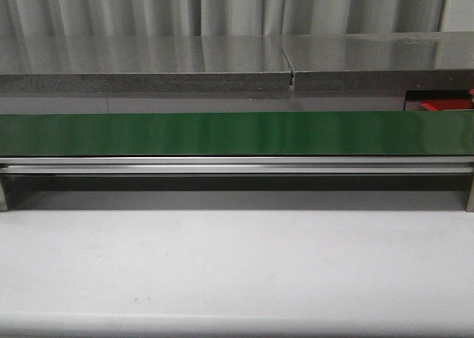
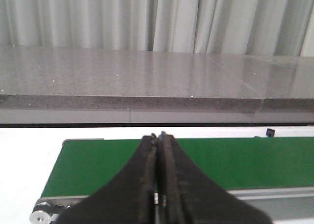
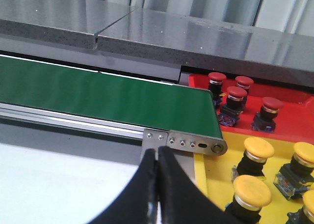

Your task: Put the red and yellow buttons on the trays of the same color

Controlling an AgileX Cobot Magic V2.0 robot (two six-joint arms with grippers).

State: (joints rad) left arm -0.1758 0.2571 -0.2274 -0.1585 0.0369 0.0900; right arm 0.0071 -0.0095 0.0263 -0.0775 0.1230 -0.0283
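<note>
In the right wrist view a red tray (image 3: 289, 94) holds several red buttons (image 3: 237, 96), and a yellow tray (image 3: 213, 177) beside it holds several yellow buttons (image 3: 258, 149). Both trays sit past the right end of the green conveyor belt (image 3: 98, 94). My right gripper (image 3: 157, 153) is shut and empty, over the white table just before the belt's end bracket. My left gripper (image 2: 158, 136) is shut and empty, in front of the belt's (image 2: 245, 160) left part. No button lies on the belt (image 1: 237, 133). A corner of the red tray (image 1: 444, 102) shows in the front view.
A grey stone ledge (image 1: 148, 64) runs behind the belt. The belt's aluminium rail (image 1: 237, 165) stands above the white table (image 1: 237, 264). The belt's left end roller (image 2: 39, 216) shows in the left wrist view. Neither arm shows in the front view.
</note>
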